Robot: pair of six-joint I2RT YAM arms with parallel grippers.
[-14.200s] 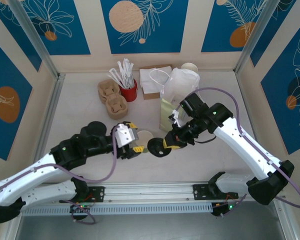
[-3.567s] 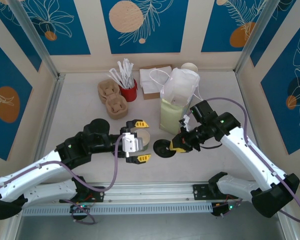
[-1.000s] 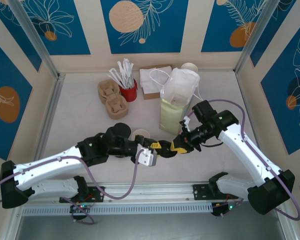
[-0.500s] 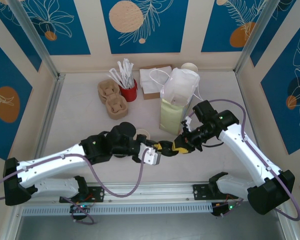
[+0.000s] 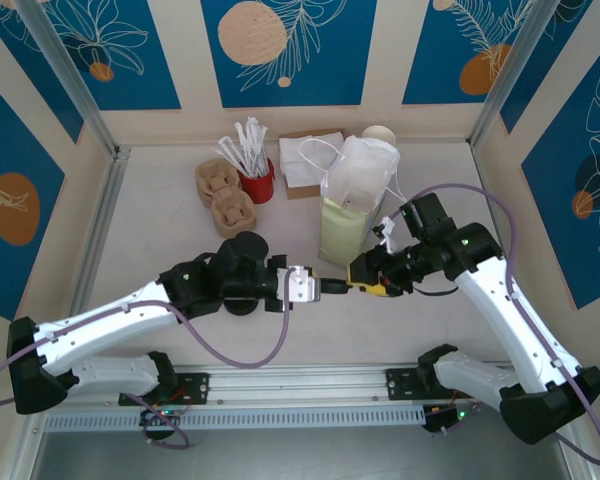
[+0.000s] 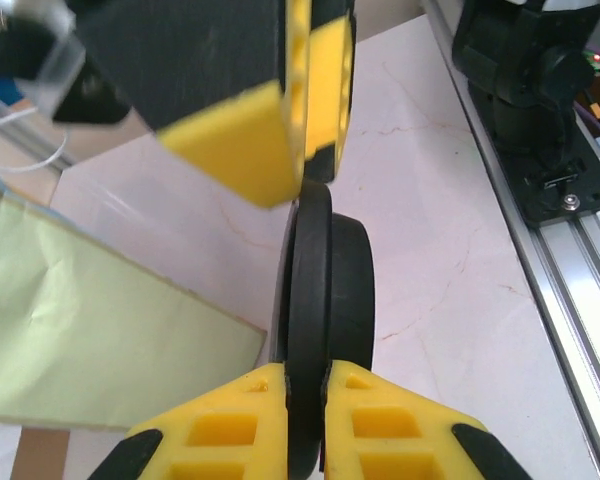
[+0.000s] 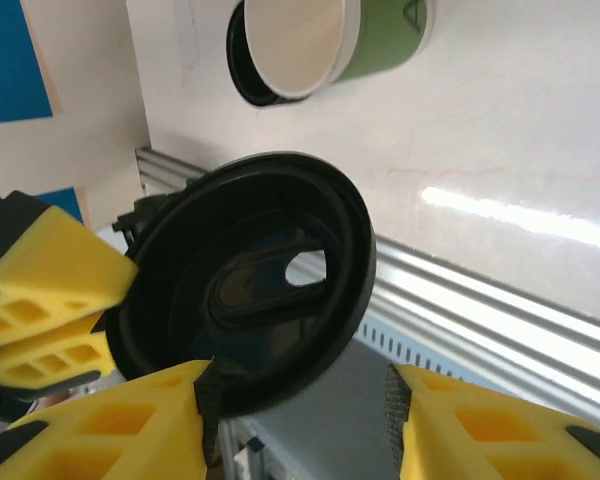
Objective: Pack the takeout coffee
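The takeout coffee (image 7: 332, 42) is a small paper cup with a cream inside and a green band, seen lidless at the top of the right wrist view. In the top view my left arm covers it. A round black lid (image 6: 325, 280) stands on edge between my two grippers. My left gripper (image 6: 305, 375) (image 5: 325, 288) is shut on the lid's rim. My right gripper (image 7: 300, 430) (image 5: 365, 282) is open, with the lid (image 7: 250, 320) resting against its left finger and a wide gap to the other.
Just behind the grippers stands a pale green paper bag (image 5: 338, 232) with a white plastic bag (image 5: 362, 168) on top. Further back are cardboard cup carriers (image 5: 225, 198), a red holder of stirrers (image 5: 256, 182), napkins (image 5: 308, 160) and stacked cups (image 5: 378, 133). A metal rail (image 5: 300, 385) runs along the near edge.
My left gripper has closed on the lid. My right gripper has opened off it and drawn back slightly to the right. My left wrist has swung over the cup.
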